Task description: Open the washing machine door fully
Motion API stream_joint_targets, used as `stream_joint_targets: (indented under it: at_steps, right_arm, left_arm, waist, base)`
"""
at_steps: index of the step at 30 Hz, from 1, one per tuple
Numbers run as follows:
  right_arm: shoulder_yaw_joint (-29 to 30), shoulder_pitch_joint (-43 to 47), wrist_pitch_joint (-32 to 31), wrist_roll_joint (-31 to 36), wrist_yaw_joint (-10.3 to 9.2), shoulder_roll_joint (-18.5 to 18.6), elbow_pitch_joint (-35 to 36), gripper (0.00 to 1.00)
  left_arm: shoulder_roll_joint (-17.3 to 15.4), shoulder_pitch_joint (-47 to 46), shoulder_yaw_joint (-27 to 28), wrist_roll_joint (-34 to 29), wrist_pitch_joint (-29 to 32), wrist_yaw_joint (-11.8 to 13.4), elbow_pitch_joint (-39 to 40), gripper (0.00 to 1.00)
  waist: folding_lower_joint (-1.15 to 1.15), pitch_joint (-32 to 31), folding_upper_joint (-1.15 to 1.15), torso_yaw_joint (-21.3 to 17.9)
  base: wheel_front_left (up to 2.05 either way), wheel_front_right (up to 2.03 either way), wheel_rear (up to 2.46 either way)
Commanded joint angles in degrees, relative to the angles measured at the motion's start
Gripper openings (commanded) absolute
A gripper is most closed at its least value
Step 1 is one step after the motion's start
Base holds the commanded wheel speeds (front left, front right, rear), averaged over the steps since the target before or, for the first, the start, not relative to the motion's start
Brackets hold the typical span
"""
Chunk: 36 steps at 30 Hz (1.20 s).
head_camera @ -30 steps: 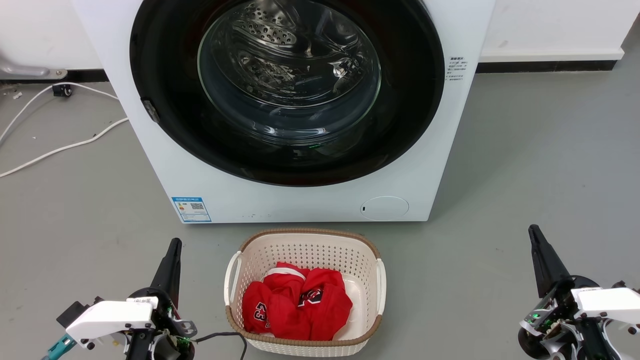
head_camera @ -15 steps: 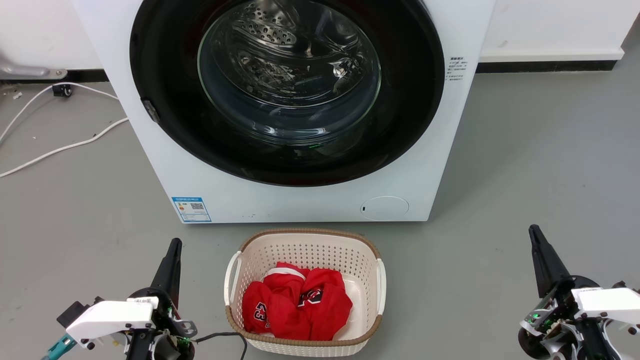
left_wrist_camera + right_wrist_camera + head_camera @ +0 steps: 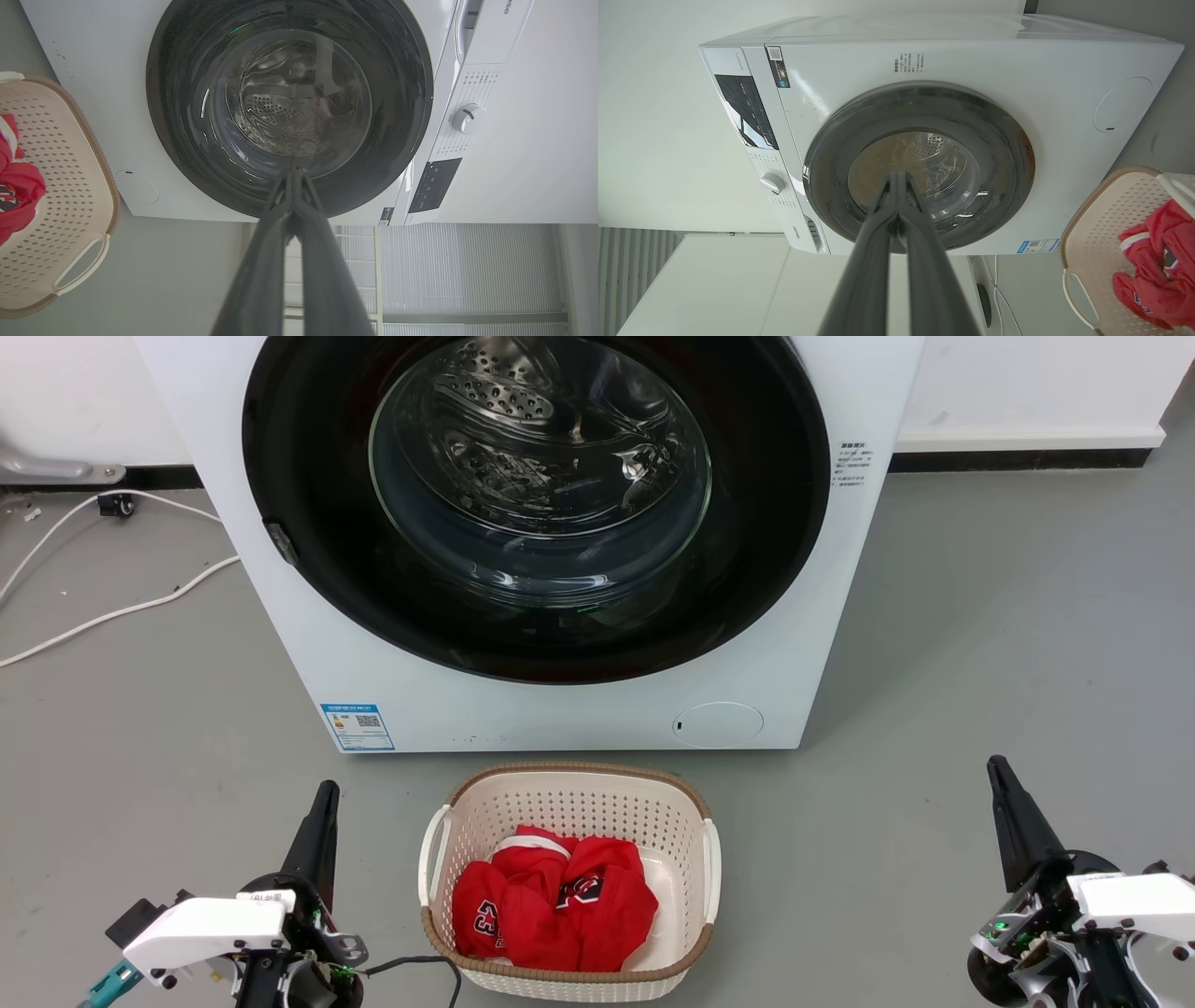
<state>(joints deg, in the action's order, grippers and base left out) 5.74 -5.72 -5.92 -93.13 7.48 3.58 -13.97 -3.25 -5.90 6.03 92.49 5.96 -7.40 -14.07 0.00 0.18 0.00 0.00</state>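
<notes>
The washing machine door [image 3: 308, 569] is a big round glossy black ring with a clear glass bowl, lying flat and closed against the white machine [image 3: 560, 709]. It also faces me in the left wrist view as the door [image 3: 177, 116] and in the right wrist view as the door [image 3: 831, 154]. My left gripper [image 3: 327, 791] rests low at the lower left, well short of the machine, fingers pressed together and empty. My right gripper [image 3: 995, 763] sits at the lower right, also shut and empty. Both sets of fingertips meet in the wrist views: left gripper [image 3: 293, 171], right gripper [image 3: 898, 175].
A cream laundry basket [image 3: 569, 779] holding red clothes [image 3: 555, 905] stands on the grey floor just in front of the machine, between my two grippers. White cables [image 3: 112, 611] run across the floor at the left. A small round cover [image 3: 719, 723] marks the machine's lower right corner.
</notes>
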Motion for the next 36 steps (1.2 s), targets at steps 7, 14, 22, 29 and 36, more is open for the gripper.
stream_joint_targets:
  at_steps: [7,14,22,29,36]
  right_arm:
    - [0.0,0.4,0.0,0.0,0.00,-0.1,-0.5,1.00]
    - [-1.0,1.6,1.7,0.7,0.00,-0.2,0.3,1.00]
    - [-1.9,2.3,3.9,5.4,0.00,-0.3,2.4,1.00]
    - [-2.4,2.5,5.6,14.7,0.00,-0.3,4.8,1.00]
    - [-3.1,2.6,7.2,27.1,0.00,-0.3,7.8,1.00]
  left_arm:
    - [0.1,0.3,-0.1,-0.1,-0.1,0.0,-0.5,1.00]
    - [0.3,1.0,-1.3,-0.6,-1.7,0.1,0.2,1.00]
    - [0.2,1.2,-1.8,-4.5,-3.9,0.0,2.9,1.00]
    - [-0.5,1.2,-2.0,-11.5,-5.7,0.0,5.1,1.00]
    - [-0.5,1.2,-1.1,-19.8,-7.3,0.0,7.1,1.00]
  waist:
    - [0.00,0.0,0.00,0.0]
    - [0.00,0.0,0.00,0.0]
    - [0.00,0.0,0.00,0.0]
    - [0.00,0.1,0.00,0.0]
    - [0.00,0.2,0.00,0.0]
  base:
    - [0.00,0.00,0.00]
    - [0.00,0.00,0.00]
    - [0.00,0.00,0.00]
    - [0.00,0.00,0.00]
    - [0.00,0.00,0.00]
